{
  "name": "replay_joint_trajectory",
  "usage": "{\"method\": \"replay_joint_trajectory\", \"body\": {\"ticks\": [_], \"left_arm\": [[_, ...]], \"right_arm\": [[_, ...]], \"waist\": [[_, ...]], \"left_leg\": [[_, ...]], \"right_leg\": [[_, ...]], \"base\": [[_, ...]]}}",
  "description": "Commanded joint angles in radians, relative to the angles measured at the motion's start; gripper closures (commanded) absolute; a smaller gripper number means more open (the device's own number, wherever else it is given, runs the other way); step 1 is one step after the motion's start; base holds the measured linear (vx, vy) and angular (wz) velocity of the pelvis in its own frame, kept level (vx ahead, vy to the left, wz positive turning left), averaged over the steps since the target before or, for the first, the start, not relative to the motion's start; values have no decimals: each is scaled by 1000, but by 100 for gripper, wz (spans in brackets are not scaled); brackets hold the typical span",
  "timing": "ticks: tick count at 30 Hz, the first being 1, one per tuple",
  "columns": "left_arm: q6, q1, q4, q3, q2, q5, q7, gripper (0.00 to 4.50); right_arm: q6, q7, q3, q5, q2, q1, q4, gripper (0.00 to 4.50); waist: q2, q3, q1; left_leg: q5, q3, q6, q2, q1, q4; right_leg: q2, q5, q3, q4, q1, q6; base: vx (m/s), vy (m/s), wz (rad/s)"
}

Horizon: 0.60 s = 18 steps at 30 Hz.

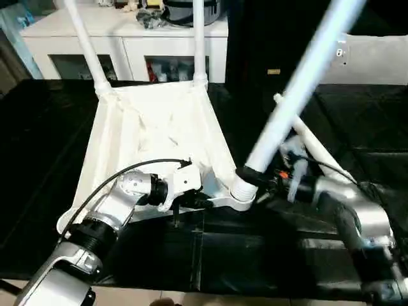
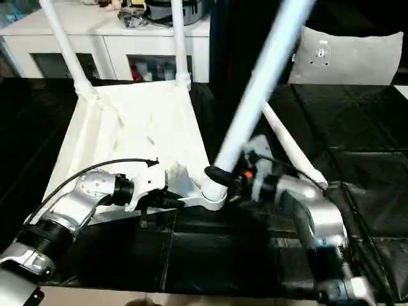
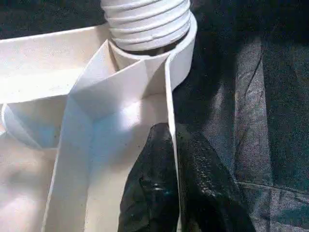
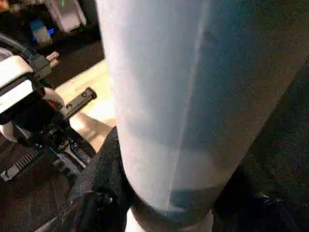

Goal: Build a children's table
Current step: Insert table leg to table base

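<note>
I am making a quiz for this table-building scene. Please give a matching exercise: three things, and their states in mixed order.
Things:
1. left gripper
2. right gripper
3. fourth leg

States:
A. lies on the black surface
B. pinches the tabletop rim
C. holds the tilted leg near its threaded end at the corner socket

Pairs: 1-B, 2-C, 3-A

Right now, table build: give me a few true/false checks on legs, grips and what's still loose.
1. Two legs stand in the tabletop's far corners. True: far-left leg, far-right leg.
2. The left gripper is open and clear of the tabletop. False: it is shut on the rim.
3. The right gripper holds the tilted leg at the near-right socket. True.
4. All four legs are fitted. False: one spare leg lies on the black surface.
</note>
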State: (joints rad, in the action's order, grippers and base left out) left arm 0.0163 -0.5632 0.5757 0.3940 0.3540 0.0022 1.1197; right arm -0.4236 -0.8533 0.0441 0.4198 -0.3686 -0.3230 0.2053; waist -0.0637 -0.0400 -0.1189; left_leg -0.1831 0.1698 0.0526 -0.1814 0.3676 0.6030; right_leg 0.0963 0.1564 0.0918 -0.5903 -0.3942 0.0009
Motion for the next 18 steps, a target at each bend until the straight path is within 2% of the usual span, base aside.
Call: {"method": "replay_joint_trajectory", "body": {"ticks": [1, 5, 6, 9, 13, 14, 18], "left_arm": [[19, -25, -7, -1, -7, 8, -7, 450], [21, -24, -4, -2, -7, 15, -9, 450], [24, -23, -4, 0, -5, 19, -8, 450], [31, -19, -8, 7, -2, 26, -1, 450], [39, -15, -18, 16, 7, 33, 18, 450], [40, -17, -18, 17, 9, 33, 24, 450], [45, -28, -18, 15, 16, 28, 40, 450]], "right_arm": [[8, 20, 30, -63, -15, 73, 6, 263], [53, 30, 99, -144, -60, 124, -70, 263], [66, 31, 126, -177, -76, 127, -70, 263], [76, 16, 174, -221, -100, 112, -49, 263], [66, -19, 211, -242, -103, 73, -3, 263], [56, -29, 219, -242, -102, 61, 14, 263], [32, -58, 234, -225, -97, 44, 44, 263]], "waist": [[-4, 58, 10], [-2, 57, 11], [-10, 57, 12], [-6, 53, 21], [-7, 49, 31], [-4, 49, 33], [-5, 45, 41]], "left_leg": [[-362, -15, 14, -43, -21, -82], [-362, -19, 9, -42, -16, -87], [-370, -19, 13, -41, -18, -86], [-412, -20, 11, -39, -24, -88], [-464, -27, 12, -39, -31, -92], [-461, -27, 12, -40, -28, -94], [-479, -27, 9, -40, -30, -94]], "right_leg": [[59, 407, -44, 85, 36, -165], [58, 431, -43, 87, 41, -145], [58, 450, -43, 89, 38, -136], [58, 513, -38, 100, 36, -119], [59, 568, -32, 108, 36, -104], [58, 559, -33, 108, 37, -104], [59, 556, -35, 108, 33, -114]], "base": [[0, 0, 0], [0, 0, 0], [0, 0, 0], [0, 0, 0], [0, 0, 0], [0, 0, 0], [0, 0, 0]]}}
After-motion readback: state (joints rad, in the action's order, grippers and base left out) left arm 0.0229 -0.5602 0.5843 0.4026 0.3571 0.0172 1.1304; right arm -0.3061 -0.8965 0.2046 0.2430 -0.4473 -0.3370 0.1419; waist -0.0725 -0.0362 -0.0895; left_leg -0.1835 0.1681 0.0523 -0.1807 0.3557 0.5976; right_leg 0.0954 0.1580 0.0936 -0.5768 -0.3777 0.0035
